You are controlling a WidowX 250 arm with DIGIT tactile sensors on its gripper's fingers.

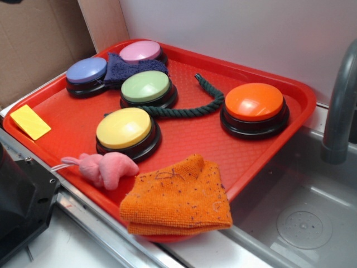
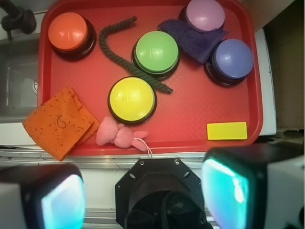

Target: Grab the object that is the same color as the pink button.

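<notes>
The small pink plush toy (image 1: 106,168) lies at the red tray's front edge, between the yellow button (image 1: 124,128) and the orange folded cloth (image 1: 178,198). Its thin pale tail points toward the robot. In the wrist view the toy (image 2: 116,135) sits just above the tray's near rim. The pale pink button (image 1: 141,51) stands at the tray's far corner and also shows in the wrist view (image 2: 205,14). My gripper (image 2: 143,195) is open and empty, its fingers wide apart, high above the counter on the near side of the tray. It is apart from the toy.
The red tray (image 1: 290,89) also holds green (image 1: 146,86), orange (image 1: 254,102) and lavender-blue (image 1: 86,70) buttons, a dark blue cloth (image 1: 125,68), a green rope (image 1: 206,103) and a yellow block (image 1: 30,121). A sink (image 1: 304,223) and faucet (image 1: 340,106) lie right. The robot base (image 1: 19,206) is at lower left.
</notes>
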